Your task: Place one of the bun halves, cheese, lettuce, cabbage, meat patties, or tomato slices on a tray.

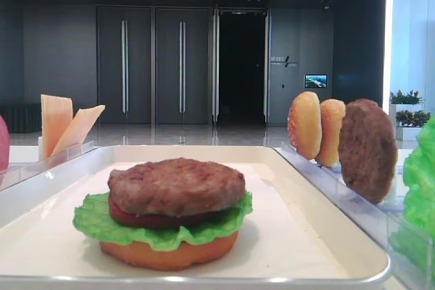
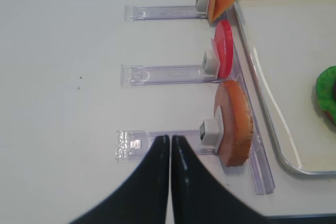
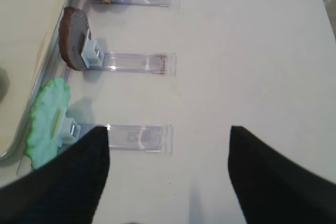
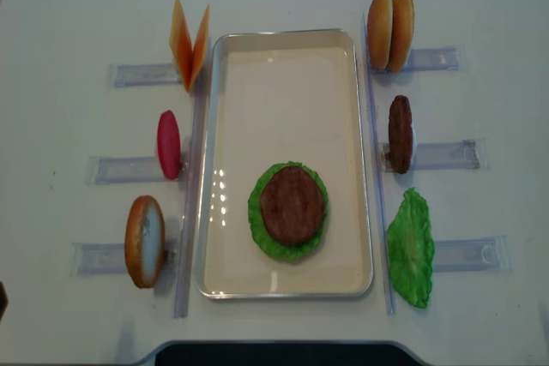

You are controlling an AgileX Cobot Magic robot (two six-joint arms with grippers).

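The tray [image 4: 225, 169] is lying at the middle of the worktop [image 4: 480, 6], and a part-built stack is sitting on its near half: a bun half [image 1: 166, 255] at the bottom, then lettuce [image 1: 95, 221], a tomato slice [image 1: 129, 216] and a meat patty [image 1: 177, 185] on top.

Spare items are standing on edge in clear racks [image 4: 433, 154] on both sides of the tray. On the left side: two cheese slices [image 4: 189, 40], one tomato slice [image 4: 168, 144] and one bun half [image 4: 144, 241]. On the right side: a pair of bun halves [image 4: 389, 19], one patty [image 4: 399, 133] and a lettuce leaf [image 4: 410, 248].

The left tool [image 2: 170, 145] is hanging with its jaws pressed together and holding nothing, just beside the rack of the left bun half. The right tool [image 3: 168, 145] is standing wide open and empty, short of the rack that is carrying the spare lettuce.

Judgement: cheese or a bun top looks the likely next layer. The cheese slices appear thin, light and somewhat flexible; a pinch across the flat faces near the free upper edge looks safest. The bun half appears stiff, light and smooth-skinned, so it could slip; gripping across its thickness at the rim, clear of the rack clip, is advised. The lettuce looks soft and floppy and may sag when lifted.
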